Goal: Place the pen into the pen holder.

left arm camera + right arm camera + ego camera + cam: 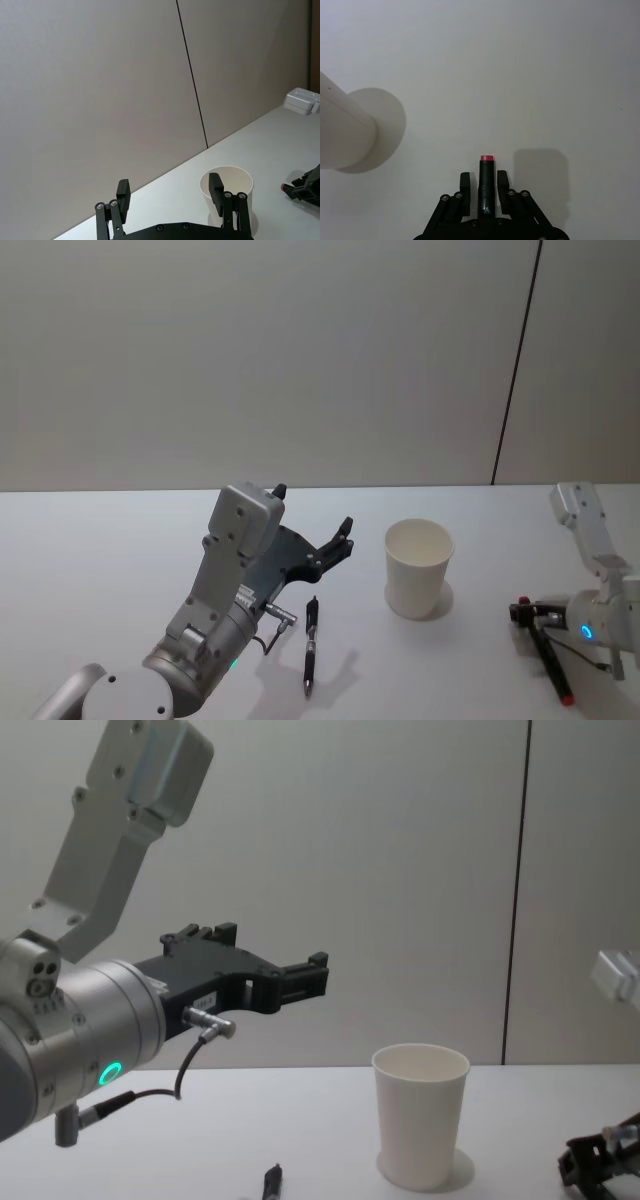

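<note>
A black pen [311, 645] lies on the white table, its end also showing in the chest view [272, 1182]. My left gripper [318, 532] hangs open in the air above and behind it, with nothing between its fingers [122, 200]. The pen holder, a white paper cup [418, 567], stands upright to the right of that pen [420, 1125] [227, 187]. Low at the table's right, my right gripper [528, 614] is open around a second dark pen with a red end [486, 175], which points toward me [566, 697].
The white table [100, 560] stretches wide on the left and between the cup and the right gripper. A plain wall with a dark vertical seam [515, 360] stands behind the table. The right arm's white link [585, 525] rises at the far right.
</note>
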